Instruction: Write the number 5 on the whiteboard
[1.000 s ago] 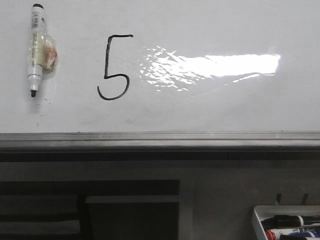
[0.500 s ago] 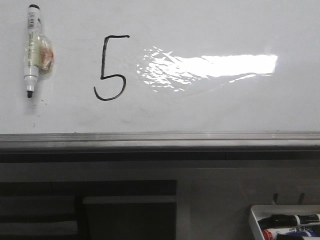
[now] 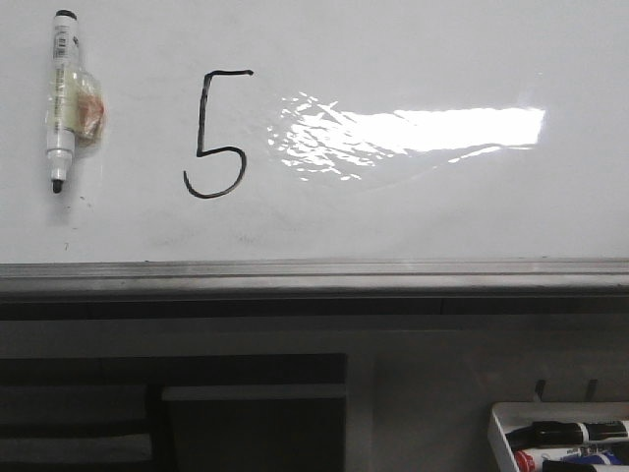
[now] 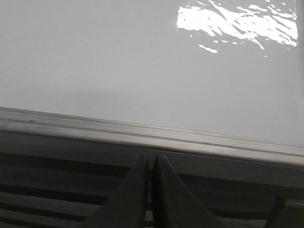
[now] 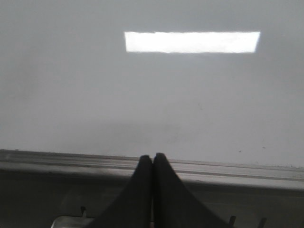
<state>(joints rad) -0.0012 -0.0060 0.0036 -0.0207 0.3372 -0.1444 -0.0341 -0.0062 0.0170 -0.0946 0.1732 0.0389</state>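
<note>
Judging by the finished number 5 [image 3: 218,135] on the whiteboard [image 3: 413,216], your writing step looks done; both the left gripper [image 4: 151,164] and right gripper [image 5: 152,160] sit closed and empty, so just retract.

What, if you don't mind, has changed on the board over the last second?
The whole front view slid slightly left at first: the 5, the marker stuck on the whiteboard and the tray shifted together, then held still. Nothing was gripped or released. The 5 is unchanged, and the marker sits left of it as before.

A bright rippled glare streaked the whiteboard [image 3: 413,226]; below its rail the scene was dim, and both wrist views were soft.
</note>
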